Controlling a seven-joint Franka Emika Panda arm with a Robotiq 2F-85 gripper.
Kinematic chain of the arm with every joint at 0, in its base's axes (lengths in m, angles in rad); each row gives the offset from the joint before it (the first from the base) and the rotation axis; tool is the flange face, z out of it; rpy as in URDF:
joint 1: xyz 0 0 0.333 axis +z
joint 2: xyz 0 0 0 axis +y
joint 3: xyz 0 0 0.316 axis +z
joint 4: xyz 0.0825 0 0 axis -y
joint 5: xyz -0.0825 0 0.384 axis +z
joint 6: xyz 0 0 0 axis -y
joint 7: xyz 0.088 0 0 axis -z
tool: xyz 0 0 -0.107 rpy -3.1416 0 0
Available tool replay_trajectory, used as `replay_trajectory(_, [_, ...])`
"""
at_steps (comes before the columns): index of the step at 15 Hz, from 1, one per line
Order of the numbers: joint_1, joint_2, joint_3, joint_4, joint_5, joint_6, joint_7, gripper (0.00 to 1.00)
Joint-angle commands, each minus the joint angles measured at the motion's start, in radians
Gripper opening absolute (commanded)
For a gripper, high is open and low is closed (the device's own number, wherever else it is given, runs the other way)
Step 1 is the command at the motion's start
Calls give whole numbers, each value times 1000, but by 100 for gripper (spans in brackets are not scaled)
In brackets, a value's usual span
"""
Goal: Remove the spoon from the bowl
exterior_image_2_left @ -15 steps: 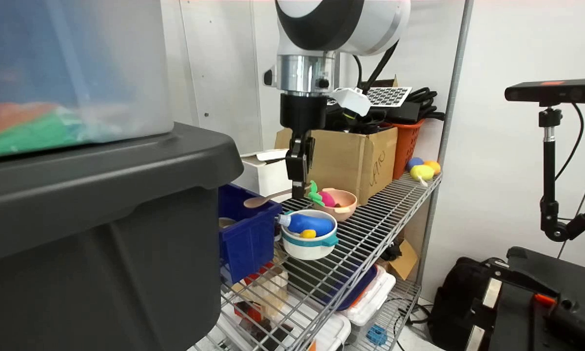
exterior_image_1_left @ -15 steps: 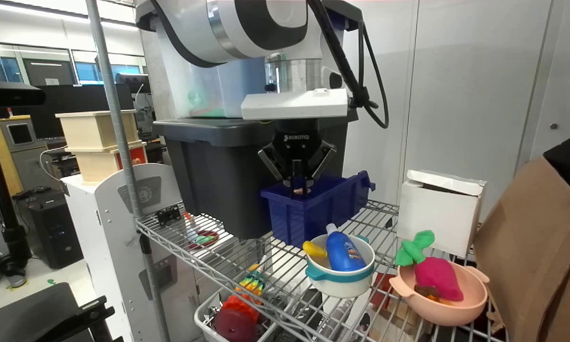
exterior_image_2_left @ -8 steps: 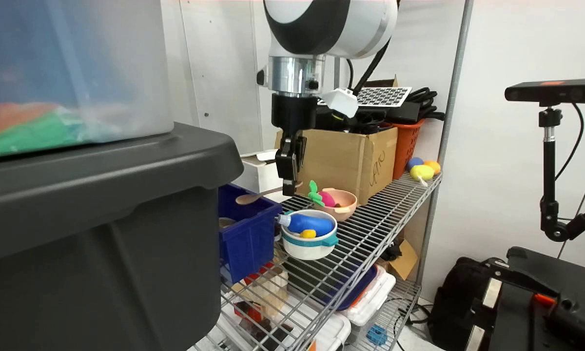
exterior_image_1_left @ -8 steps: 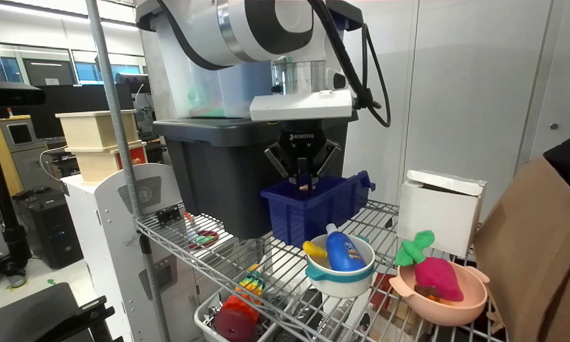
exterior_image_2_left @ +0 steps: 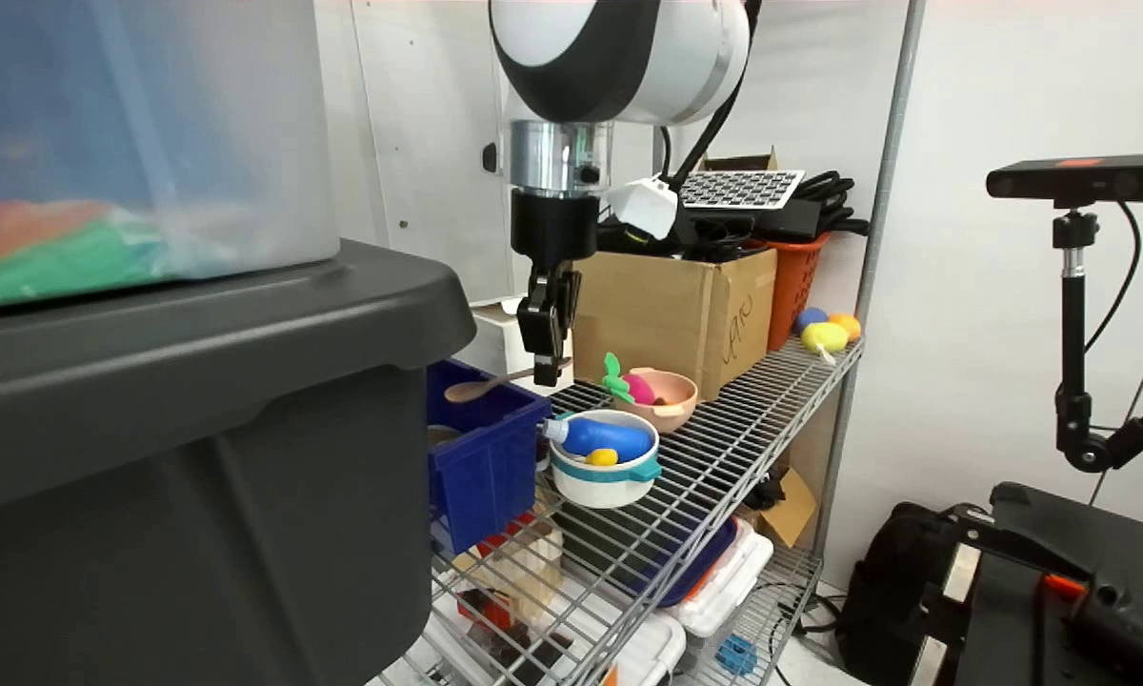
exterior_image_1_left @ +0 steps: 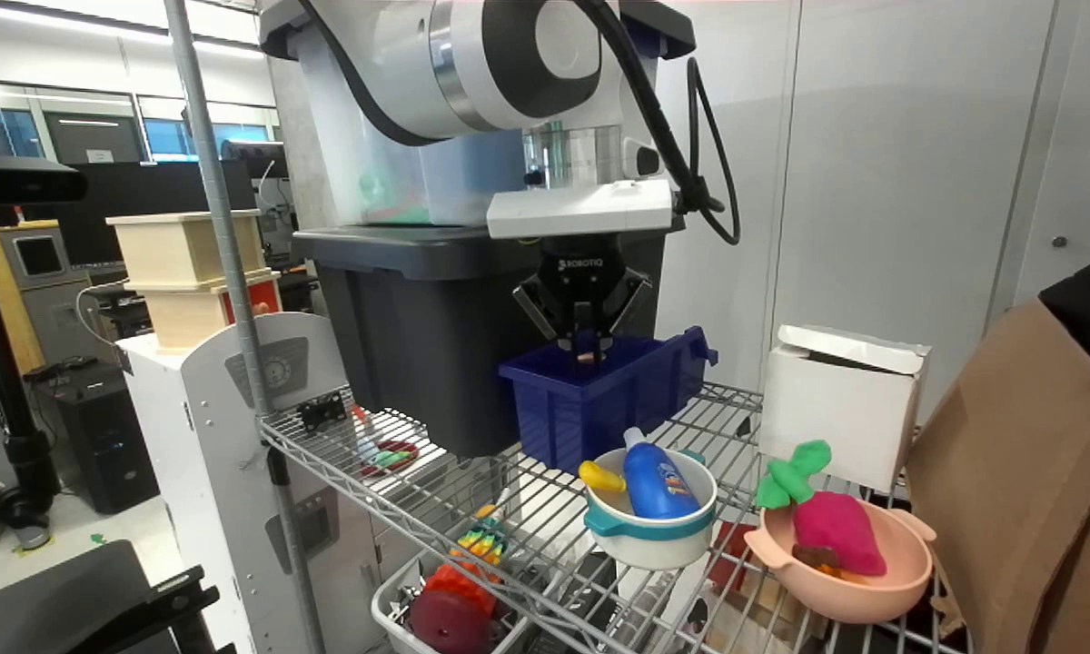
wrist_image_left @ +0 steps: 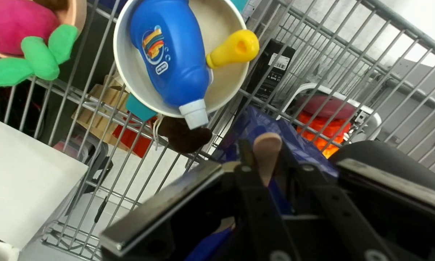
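By the gripper [wrist_image_left: 266, 159] the spoon [exterior_image_2_left: 481, 388] is clamped at its handle, over the blue bin [exterior_image_1_left: 559, 422]. If meant for there, it should be lowered well inside before being released. Farther away are seen the white bowl [exterior_image_1_left: 649, 549], then the peach bowl [exterior_image_1_left: 852, 601]: one spoon, one bin, two bowls.

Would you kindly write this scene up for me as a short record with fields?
Held item: tan spoon, clamped in the gripper
Spoon position: in the air, apparently above the blue bin
Task state: spoon outside the peach bowl, not yet set down
Peach bowl contents: pink toy with green leaves, plus something brown, unclear
Other bowl: white-and-teal bowl
Its contents: blue bottle, yellow piece
Support: both bowls stand on the wire shelf
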Motion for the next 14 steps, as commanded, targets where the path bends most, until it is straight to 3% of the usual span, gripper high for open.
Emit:
replay_trajectory(1, [16,2,-9,21,-15,-10,24,51])
replay_trajectory(8, [0,-27,-1,-6,1,-2,11,99])
replay_trajectory(14, [-36,-111,-9,-99,15,-27,3,100])
